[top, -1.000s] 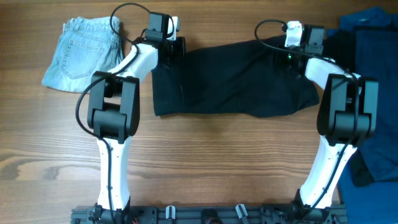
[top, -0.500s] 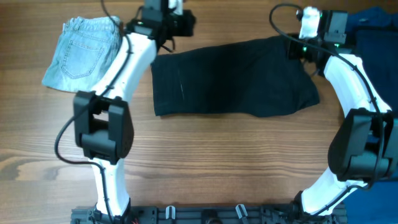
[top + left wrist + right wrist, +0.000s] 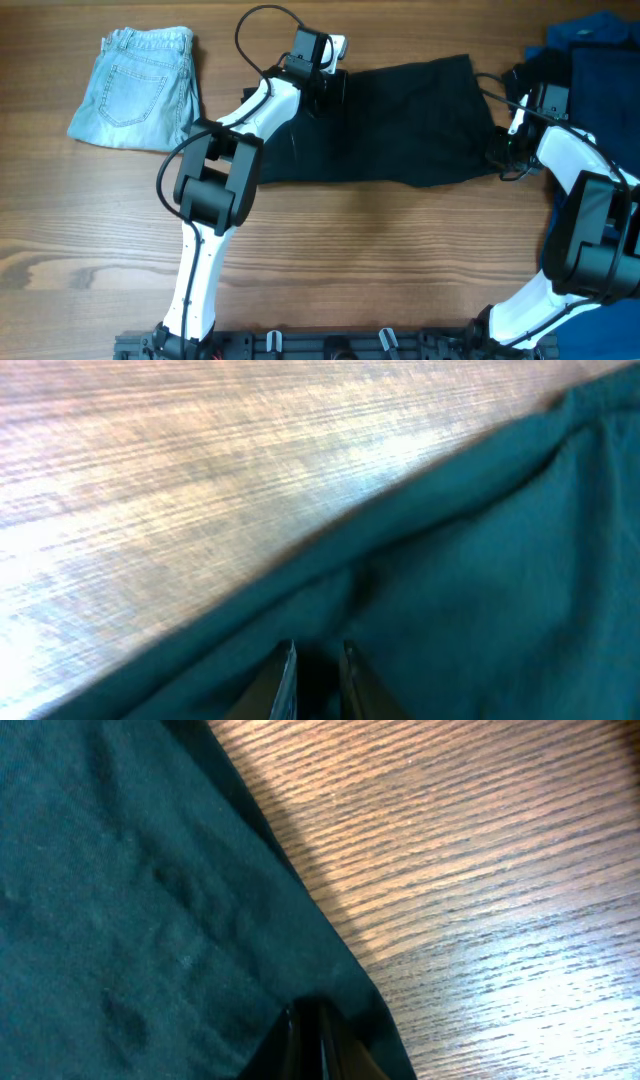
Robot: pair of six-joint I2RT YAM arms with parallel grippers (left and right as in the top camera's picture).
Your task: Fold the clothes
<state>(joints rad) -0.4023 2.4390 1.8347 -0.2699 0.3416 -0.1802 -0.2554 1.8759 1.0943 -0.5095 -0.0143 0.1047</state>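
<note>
Fingers of left gripper [image 3: 316, 660]: a narrow gap apart over the black cloth near its edge; cannot tell whether they pinch it.
Fingers of right gripper [image 3: 305, 1032]: closed together at the cloth's edge.
Black garment [image 3: 400, 120]: spread flat mid-table; left gripper at its top-left edge, right gripper at its right end.
Denim shorts [image 3: 140, 85]: far left, well apart.
Dark-blue clothes [image 3: 600, 60]: heaped at the right edge.
Table [image 3: 350, 250]: wood-grain.

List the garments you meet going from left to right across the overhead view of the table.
denim shorts → black garment → dark-blue clothes
</note>
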